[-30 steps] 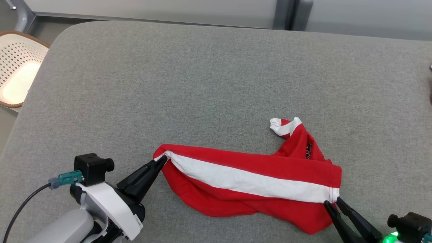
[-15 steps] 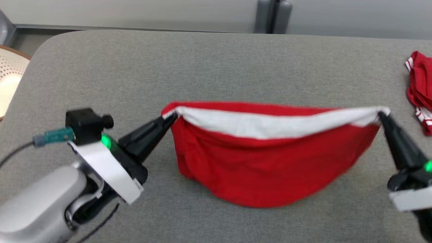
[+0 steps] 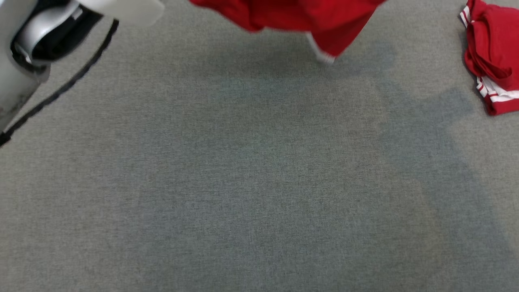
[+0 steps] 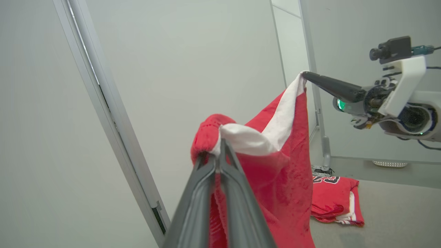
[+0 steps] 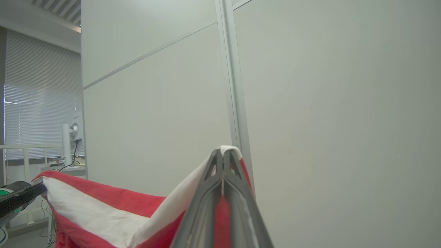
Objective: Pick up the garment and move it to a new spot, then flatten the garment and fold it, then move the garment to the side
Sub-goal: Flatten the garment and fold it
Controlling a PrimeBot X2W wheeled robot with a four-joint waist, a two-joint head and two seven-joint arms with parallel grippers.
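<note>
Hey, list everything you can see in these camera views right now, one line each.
table: one, grey fabric top, under everything
held garment: one, red with white band, lifted, hanging stretched in the air
second garment: one, red with white trim, folded, right side of the table
wall panels: several, pale, behind
left end effector: one, dark, shut on one band corner
right end effector: one, dark, shut on the other corner

Bench (image 3: 259,182) open centre and bottom of frame. Blocking: folded red pile (image 3: 492,56) upper right, hanging garment (image 3: 300,16) top centre, arm (image 3: 14,87) and cable (image 3: 61,91) upper left.
</note>
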